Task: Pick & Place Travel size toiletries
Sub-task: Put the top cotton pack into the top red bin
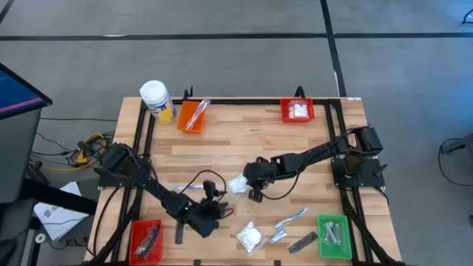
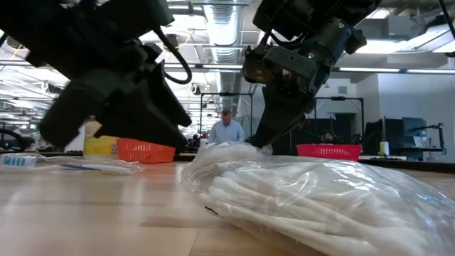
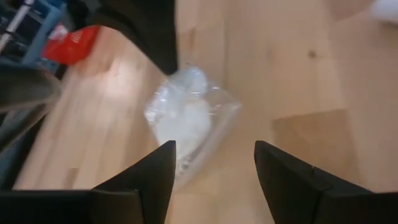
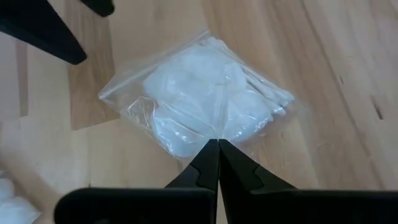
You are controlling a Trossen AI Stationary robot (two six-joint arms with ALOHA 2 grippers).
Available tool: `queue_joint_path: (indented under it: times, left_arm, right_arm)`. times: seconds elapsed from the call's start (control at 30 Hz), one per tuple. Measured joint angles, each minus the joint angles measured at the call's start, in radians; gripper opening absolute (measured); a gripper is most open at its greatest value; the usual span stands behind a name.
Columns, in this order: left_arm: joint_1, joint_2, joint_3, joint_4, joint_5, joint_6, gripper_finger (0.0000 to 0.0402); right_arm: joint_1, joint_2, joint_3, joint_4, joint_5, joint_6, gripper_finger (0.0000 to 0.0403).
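Observation:
One white puffy packet [image 1: 237,185] [image 4: 205,99] lies near the table's middle, and my right gripper [image 1: 249,190] [image 4: 217,144] is shut at its edge. My left gripper [image 1: 219,205] [image 3: 214,168] stands open just left of this packet [image 3: 186,121], pointing at it without touching it. A second white packet [image 1: 249,236] [image 2: 320,199] lies near the front edge. Beside that one lie one slim toothbrush, a short, small packet and a dark flat bar [image 1: 301,241]. My right gripper pinches the corner of the packet's clear film [image 4: 200,152] between its two shut fingertips. The fingers slant down at it from the table's right. The rest of the packet lies on the table; in the low view its film rises toward the fingertips [image 2: 266,148].
At the back stand an orange bin [image 1: 192,115] with a toothbrush, a red bin [image 1: 297,111] with white packets and a yellow jar [image 1: 157,100]. At the front are a red bin [image 1: 145,241] with dark bars and a green bin [image 1: 334,236]. A person [image 2: 227,130] stands beyond the table.

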State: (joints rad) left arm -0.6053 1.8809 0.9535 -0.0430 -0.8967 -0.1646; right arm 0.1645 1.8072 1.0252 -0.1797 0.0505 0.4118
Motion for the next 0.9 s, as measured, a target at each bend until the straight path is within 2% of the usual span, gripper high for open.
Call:
queue_joint_path:
  times: [0.37,0.63,0.9]
  left_arm:
    - [0.056,0.000,-0.001,0.000,0.044,0.000,0.0231]
    - [0.074,0.000,-0.064,0.000,0.057,-0.071,0.0233]
    - [0.115,0.000,-0.069,0.019,0.067,-0.078,0.0233]
  right_arm:
    - [-0.004,0.000,0.000,0.002,-0.001,0.000,0.0000]
    - [-0.004,0.000,0.000,0.005,-0.001,0.000,0.0000]
    - [-0.004,0.000,0.000,0.034,-0.007,0.000,0.0000]
